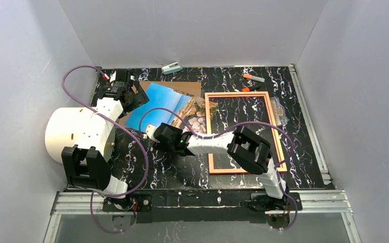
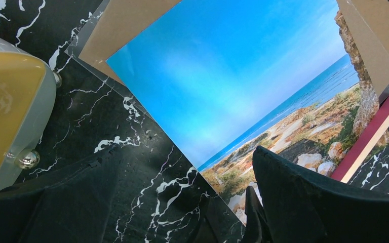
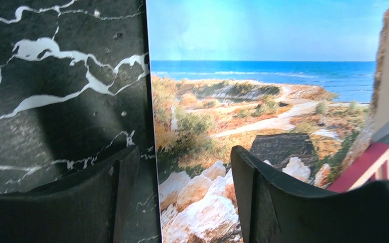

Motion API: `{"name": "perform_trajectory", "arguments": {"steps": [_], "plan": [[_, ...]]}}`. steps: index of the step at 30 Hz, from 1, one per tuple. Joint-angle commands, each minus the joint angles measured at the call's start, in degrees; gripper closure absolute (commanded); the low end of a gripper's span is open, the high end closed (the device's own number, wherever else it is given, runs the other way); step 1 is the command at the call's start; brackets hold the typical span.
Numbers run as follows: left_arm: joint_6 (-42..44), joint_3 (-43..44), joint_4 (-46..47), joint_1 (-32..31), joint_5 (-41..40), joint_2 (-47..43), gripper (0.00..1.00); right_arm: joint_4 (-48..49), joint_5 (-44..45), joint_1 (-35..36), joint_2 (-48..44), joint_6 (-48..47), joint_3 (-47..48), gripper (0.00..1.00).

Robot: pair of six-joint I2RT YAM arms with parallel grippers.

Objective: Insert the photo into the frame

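The photo [image 1: 174,104], blue sky and sea over a rocky shore, lies face up and skewed on a brown cardboard board [image 1: 185,86]. Its right corner reaches the upper left corner of the pink frame [image 1: 210,132], which lies flat at centre right. My left gripper [image 1: 134,96] is open at the photo's left edge. In the left wrist view the photo [image 2: 223,76] has one finger [image 2: 309,202] over it and the other over the table. My right gripper [image 3: 182,192] is open and straddles the photo's near edge [image 3: 154,167]. The frame's corner [image 3: 364,167] shows at the right.
A white cylinder [image 1: 78,134] stands at the left beside the left arm. Two markers [image 1: 253,78] and a pale green small item [image 1: 171,68] lie at the back. A clear plastic sheet [image 1: 279,112] lies by the frame's right side. White walls enclose the black marble table [image 1: 182,172].
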Motion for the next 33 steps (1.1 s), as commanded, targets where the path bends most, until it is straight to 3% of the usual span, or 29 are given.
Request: {"name": "perform_trajectory", "arguments": {"steps": [1,14,26,33], "plan": [[-0.1,2.5,-2.3,0.7,0.7,-1.0,0.01,6.2,8.4,1.3,2.9,-6.1,-2.3,0.26],[0.7,4.6,-1.4,2.0,2.3,-1.2,0.02,16.2,20.3,1.7,2.9,-9.9,1.8,0.54],[0.9,4.9,-1.5,2.5,3.6,-0.3,0.02,14.3,16.3,-2.6,6.6,-7.4,5.9,0.62],[0.2,5.2,-1.8,2.5,6.3,1.9,0.02,13.1,15.5,-4.8,8.1,-5.5,7.6,0.57]]}}
